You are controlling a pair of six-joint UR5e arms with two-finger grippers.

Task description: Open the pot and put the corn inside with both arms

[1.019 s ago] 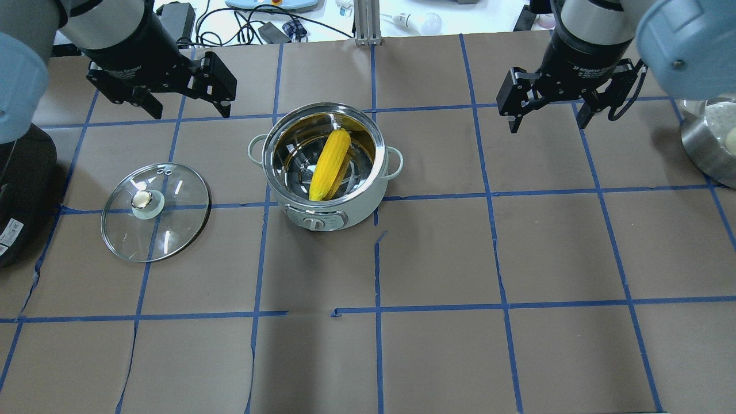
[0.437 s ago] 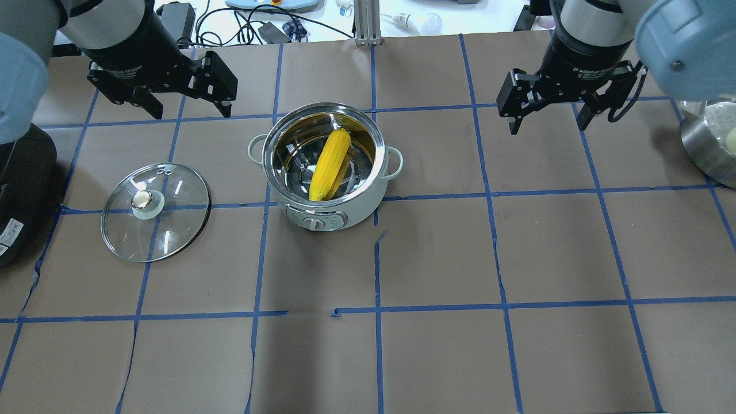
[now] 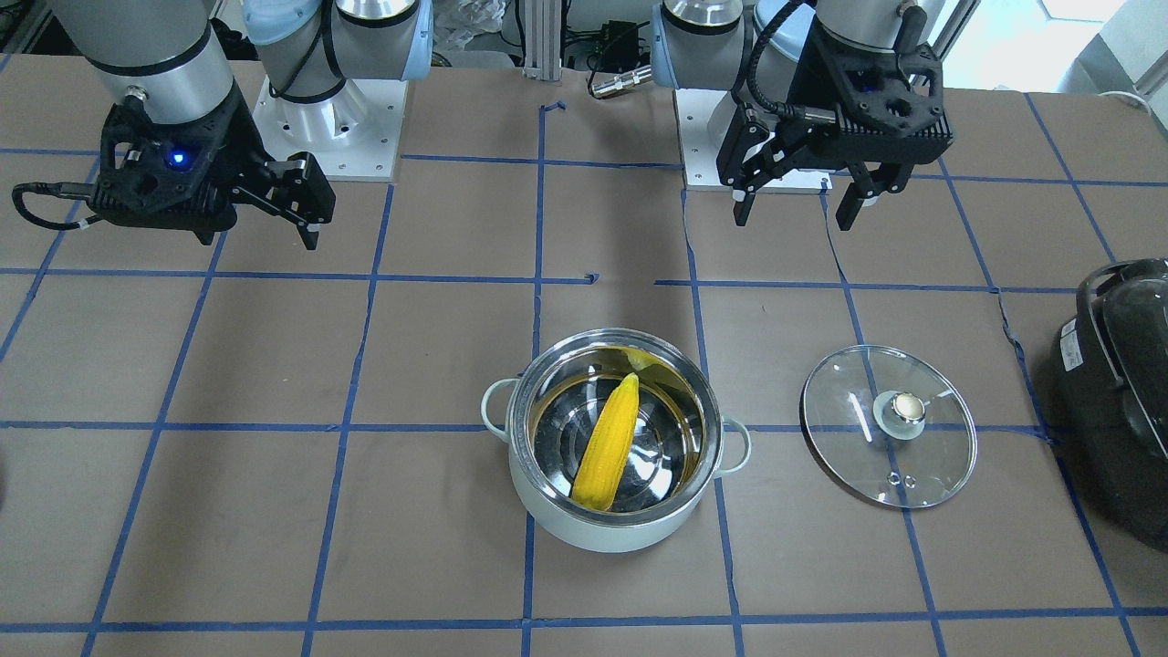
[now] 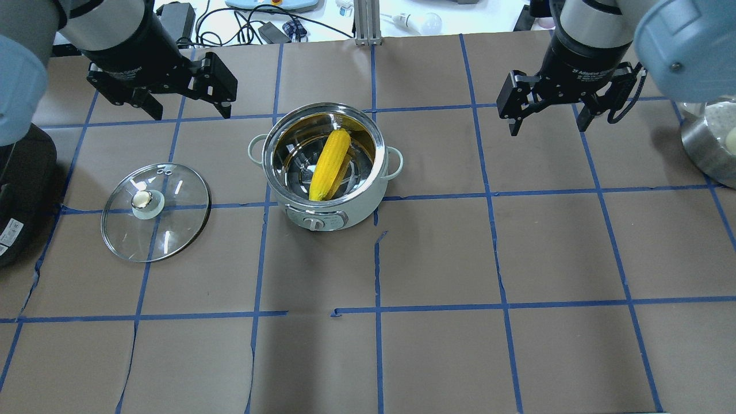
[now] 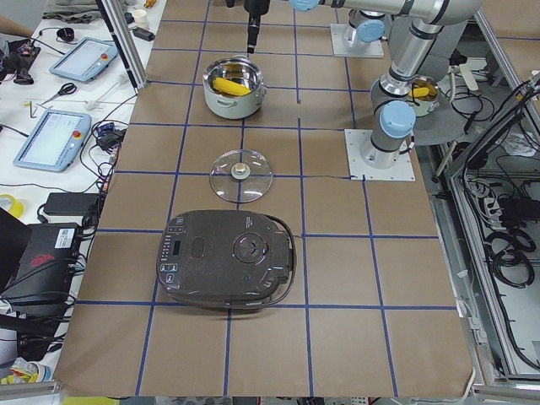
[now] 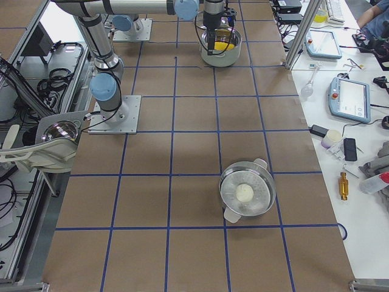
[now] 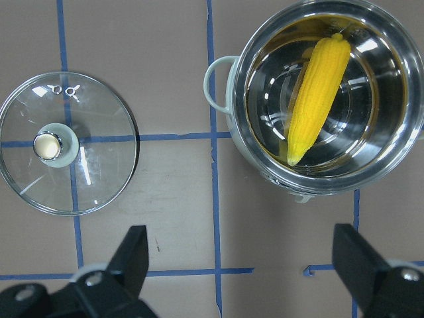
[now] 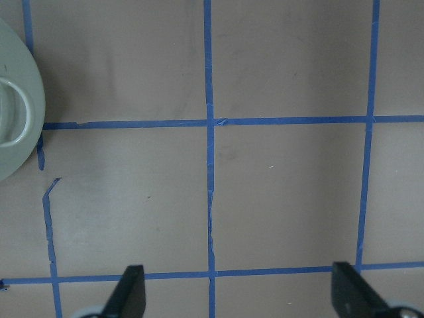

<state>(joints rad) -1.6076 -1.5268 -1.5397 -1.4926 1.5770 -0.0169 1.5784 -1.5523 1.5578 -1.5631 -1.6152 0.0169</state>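
With the corn [image 4: 329, 165] seen lying inside the pot [image 4: 363, 208] at frame centre, the lid [image 4: 172, 230] laid flat at centre left, and the left gripper [image 4: 191, 112] (upper left) and right gripper [image 4: 547, 125] (upper right) held spread and empty, the task is judged complete, and only parking is called for.

In the right wrist view the left edge cuts off the pot [image 8: 14, 112], leaving only some wall and one loop handle, and the right fingers [image 8: 130, 295] run off the bottom. Overhead, the side edges clip the black cooker [image 4: 26, 184] and the steel bowl [image 4: 710, 149]. From the right end, the corn [image 6: 218, 45] is a shapeless yellow speck.
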